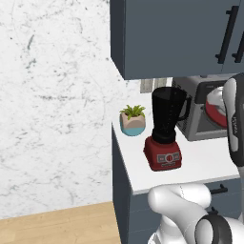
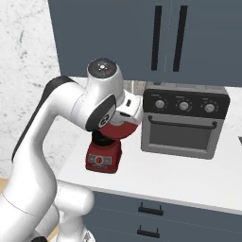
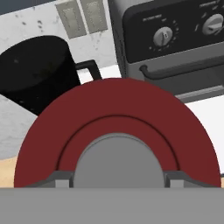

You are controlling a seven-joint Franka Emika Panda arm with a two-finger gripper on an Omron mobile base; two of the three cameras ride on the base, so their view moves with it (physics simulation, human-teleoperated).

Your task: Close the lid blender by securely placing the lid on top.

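The blender (image 1: 164, 124) stands on the counter, a dark jar with a side handle on a boxy red base (image 2: 103, 158). Its rim is uncovered. The lid (image 3: 116, 113), a red disc with a grey centre cap, sits between the fingers of my gripper (image 3: 117, 181), which is shut on it. In the left base view the lid (image 1: 215, 113) hangs to the right of the jar, about level with its upper half, in front of the toaster oven. From the hand, the jar (image 3: 37, 70) lies up and to the left, beyond the lid. My arm hides most of the jar in the right base view, and the lid (image 2: 118, 128) shows under the hand.
A grey toaster oven (image 2: 184, 123) with knobs stands just right of the blender. A small potted plant (image 1: 133, 120) sits at the counter's left end, near the white counter's edge (image 1: 143, 183). Dark wall cabinets (image 1: 167, 33) hang low above the jar. Wall outlets (image 3: 81, 17) are behind it.
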